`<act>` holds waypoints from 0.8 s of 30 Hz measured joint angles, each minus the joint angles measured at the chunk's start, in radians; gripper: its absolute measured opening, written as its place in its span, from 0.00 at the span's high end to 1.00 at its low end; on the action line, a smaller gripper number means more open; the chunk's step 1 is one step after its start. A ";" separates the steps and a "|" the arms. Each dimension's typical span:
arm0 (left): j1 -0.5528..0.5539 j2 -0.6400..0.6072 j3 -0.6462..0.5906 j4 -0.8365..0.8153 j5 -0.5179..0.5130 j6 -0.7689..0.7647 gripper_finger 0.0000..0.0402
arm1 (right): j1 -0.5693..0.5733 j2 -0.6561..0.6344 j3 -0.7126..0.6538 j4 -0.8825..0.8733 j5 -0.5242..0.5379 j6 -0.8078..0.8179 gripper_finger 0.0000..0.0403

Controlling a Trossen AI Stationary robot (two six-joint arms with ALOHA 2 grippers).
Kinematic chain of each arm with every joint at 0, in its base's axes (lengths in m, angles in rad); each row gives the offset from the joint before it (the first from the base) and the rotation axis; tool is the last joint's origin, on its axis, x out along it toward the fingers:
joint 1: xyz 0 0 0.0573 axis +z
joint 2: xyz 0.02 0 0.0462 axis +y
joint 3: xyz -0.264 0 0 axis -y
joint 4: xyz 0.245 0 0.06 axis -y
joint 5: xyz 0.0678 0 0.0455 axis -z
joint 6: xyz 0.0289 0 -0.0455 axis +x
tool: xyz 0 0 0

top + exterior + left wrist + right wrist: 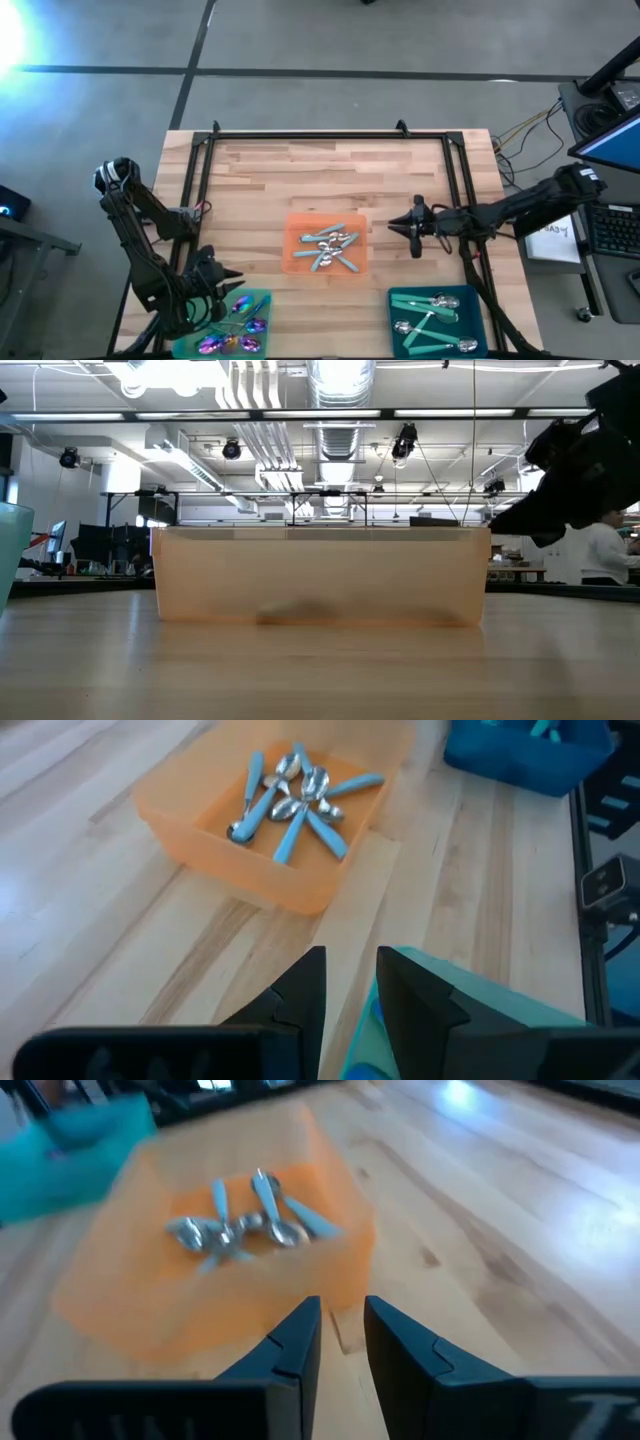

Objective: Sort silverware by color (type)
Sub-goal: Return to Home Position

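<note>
Several spoons with light-blue handles and silver bowls (pixel 328 248) lie in a heap in the orange tray (pixel 296 262) at mid-table. Iridescent purple-pink spoons (pixel 238 332) lie in a teal tray (pixel 266 300) at the near edge, left. Green-handled spoons with silver bowls (pixel 432 318) fill a second teal tray (pixel 478 300), right. My left gripper (pixel 232 275) (pixel 350 960) hovers over the left teal tray's far corner, narrowly open and empty. My right gripper (pixel 392 228) (pixel 343 1308) hangs just right of the orange tray, narrowly open and empty, pointing at it.
A black metal frame (pixel 330 135) borders the table's far, left and right sides. Bare wood lies between the orange tray and the far edge. In the low view the orange tray's wall (pixel 320 575) fills the middle, and the right arm (pixel 585 460) shows dark above.
</note>
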 joint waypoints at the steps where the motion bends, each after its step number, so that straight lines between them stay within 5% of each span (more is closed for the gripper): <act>1: 0.000 0.000 0.000 0.001 -0.011 0.000 0.81 | 0.000 -0.014 0.000 -0.001 0.000 0.000 0.82; 24: 0.001 0.000 0.000 0.008 -0.123 0.113 0.81 | -0.107 -0.455 -0.001 -0.013 -0.001 0.001 0.81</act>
